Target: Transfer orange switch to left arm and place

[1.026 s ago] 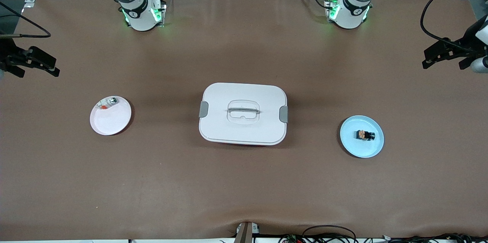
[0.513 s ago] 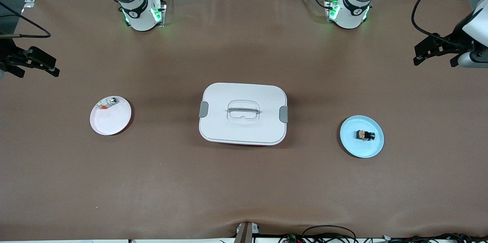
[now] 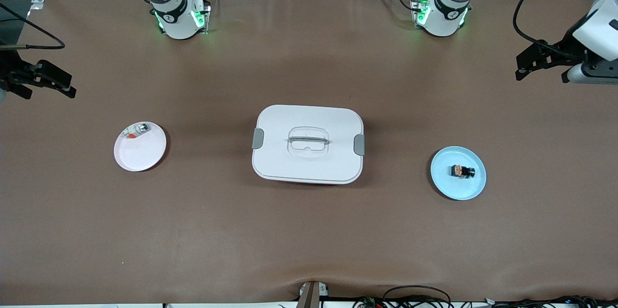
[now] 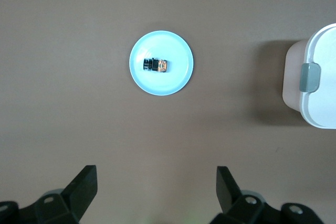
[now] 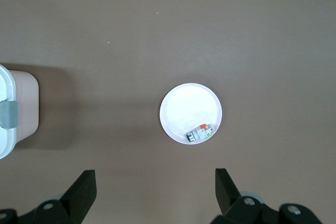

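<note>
Left gripper moving in over the table, wide open and empty
In the last second it has drawn away from the table's side; your orange switch lies on the white plate, at the right arm's end; right gripper waits, open, holding nothing

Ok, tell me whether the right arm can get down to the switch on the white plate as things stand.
Probably yes. The orange switch lies uncovered at the rim of the white plate, with nothing over it. The right gripper is open at the right arm's end of the table, and the lidded box sits well aside.
</note>
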You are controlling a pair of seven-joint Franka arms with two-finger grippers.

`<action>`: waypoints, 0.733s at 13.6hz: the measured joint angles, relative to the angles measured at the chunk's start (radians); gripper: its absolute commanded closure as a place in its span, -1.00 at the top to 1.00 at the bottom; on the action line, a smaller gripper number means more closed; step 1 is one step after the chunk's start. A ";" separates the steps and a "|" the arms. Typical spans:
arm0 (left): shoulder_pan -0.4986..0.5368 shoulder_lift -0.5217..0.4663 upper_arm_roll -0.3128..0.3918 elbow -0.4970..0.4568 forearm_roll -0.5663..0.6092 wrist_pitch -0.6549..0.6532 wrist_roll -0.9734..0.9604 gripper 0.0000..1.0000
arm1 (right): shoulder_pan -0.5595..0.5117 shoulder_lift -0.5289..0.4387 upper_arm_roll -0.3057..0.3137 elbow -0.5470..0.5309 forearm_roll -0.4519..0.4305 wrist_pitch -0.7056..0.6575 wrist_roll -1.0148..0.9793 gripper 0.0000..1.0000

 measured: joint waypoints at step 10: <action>0.006 -0.024 0.000 -0.015 0.000 0.002 -0.013 1.00 | 0.000 0.008 0.000 0.002 0.000 0.000 0.000 1.00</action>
